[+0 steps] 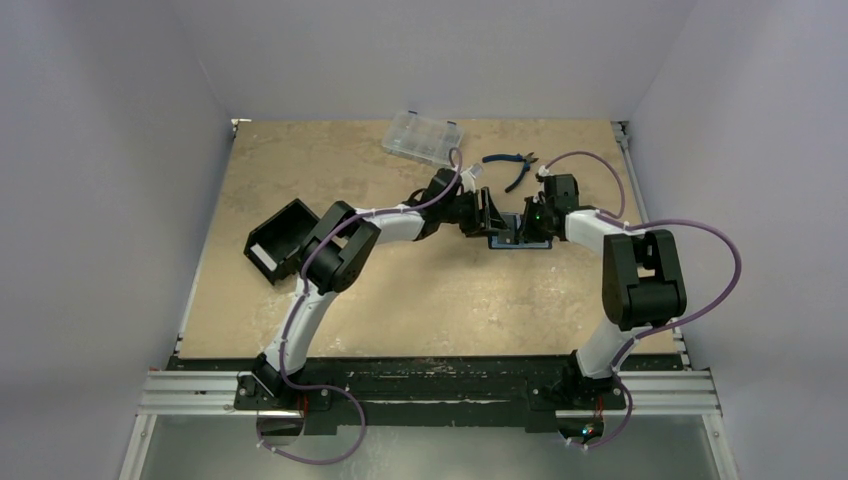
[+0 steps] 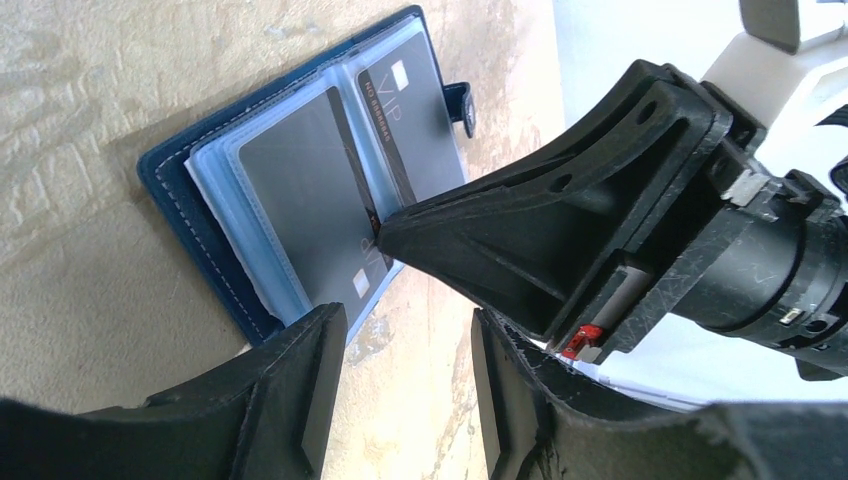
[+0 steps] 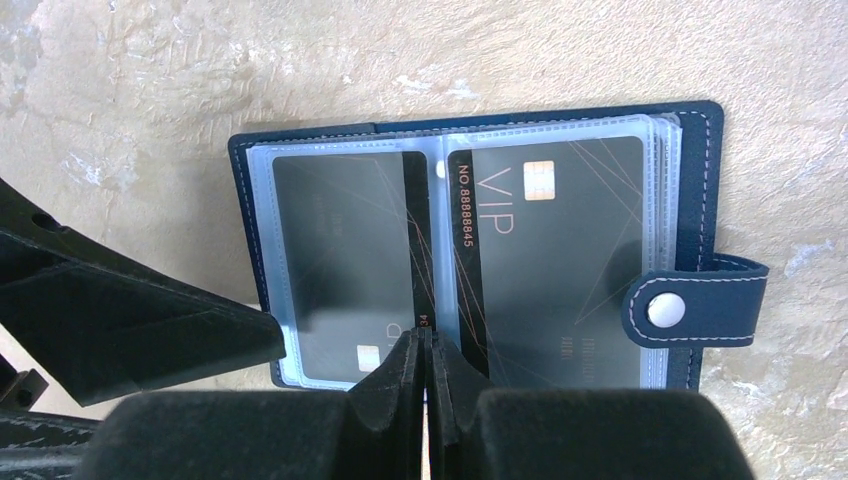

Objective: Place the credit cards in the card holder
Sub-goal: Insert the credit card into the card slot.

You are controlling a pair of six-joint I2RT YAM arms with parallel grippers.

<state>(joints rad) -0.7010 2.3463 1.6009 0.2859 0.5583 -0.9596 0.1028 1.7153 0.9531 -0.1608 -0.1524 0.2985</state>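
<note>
The navy card holder (image 3: 705, 140) lies open flat on the table, its snap tab (image 3: 700, 305) to the right. Two dark grey credit cards sit in its clear sleeves: one on the left page (image 3: 340, 250), and one marked VIP on the right page (image 3: 560, 250). My right gripper (image 3: 425, 340) is shut, with its tips on the fold between the pages. My left gripper (image 2: 410, 340) is open and empty over bare table beside the holder's edge (image 2: 170, 190). In the top view both grippers meet at the holder (image 1: 505, 242), the left (image 1: 487, 215) and the right (image 1: 530, 215).
A black open-topped box (image 1: 280, 238) lies tipped at the left, by the left arm's elbow. A clear plastic compartment case (image 1: 423, 138) and blue-handled pliers (image 1: 512, 165) lie at the back. The white walls stand close on both sides.
</note>
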